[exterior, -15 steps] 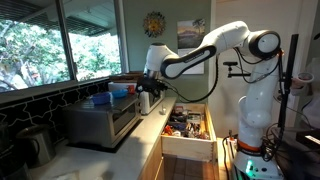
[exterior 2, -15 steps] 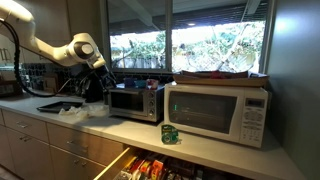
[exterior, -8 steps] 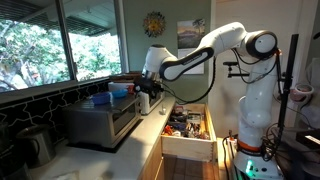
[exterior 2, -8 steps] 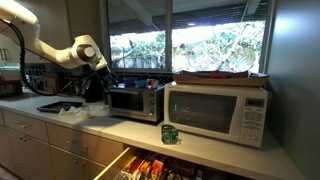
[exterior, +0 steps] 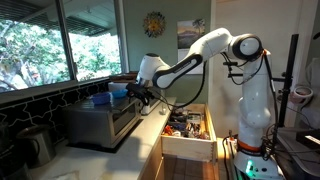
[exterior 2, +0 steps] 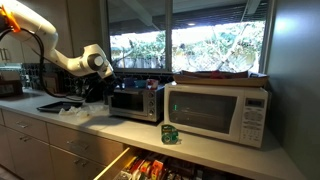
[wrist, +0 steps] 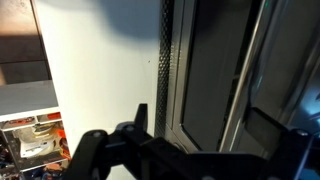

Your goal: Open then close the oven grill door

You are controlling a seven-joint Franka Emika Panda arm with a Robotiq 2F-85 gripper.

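The grey toaster oven (exterior: 100,122) stands on the counter, and its dark-glass grill door (exterior: 126,118) looks closed in both exterior views (exterior 2: 126,102). My gripper (exterior: 143,97) is right in front of the door near its top edge (exterior 2: 108,88). In the wrist view the door's glass (wrist: 205,70) and its silver handle bar (wrist: 245,70) fill the right part of the frame. My gripper (wrist: 220,135) is open. One dark fingertip (wrist: 140,115) is left of the handle and the other is at the right edge. I cannot tell if it touches the handle.
A white microwave (exterior 2: 215,112) stands beside the oven, with a green tape dispenser (exterior 2: 170,133) in front of it. A wooden drawer full of items (exterior: 188,125) is pulled out below the counter (exterior 2: 150,168). Blue items (exterior: 115,90) lie on the oven top. A white door is behind my arm.
My arm has swung in closer to the oven, and the gripper has moved up against the door front. The door has not moved.
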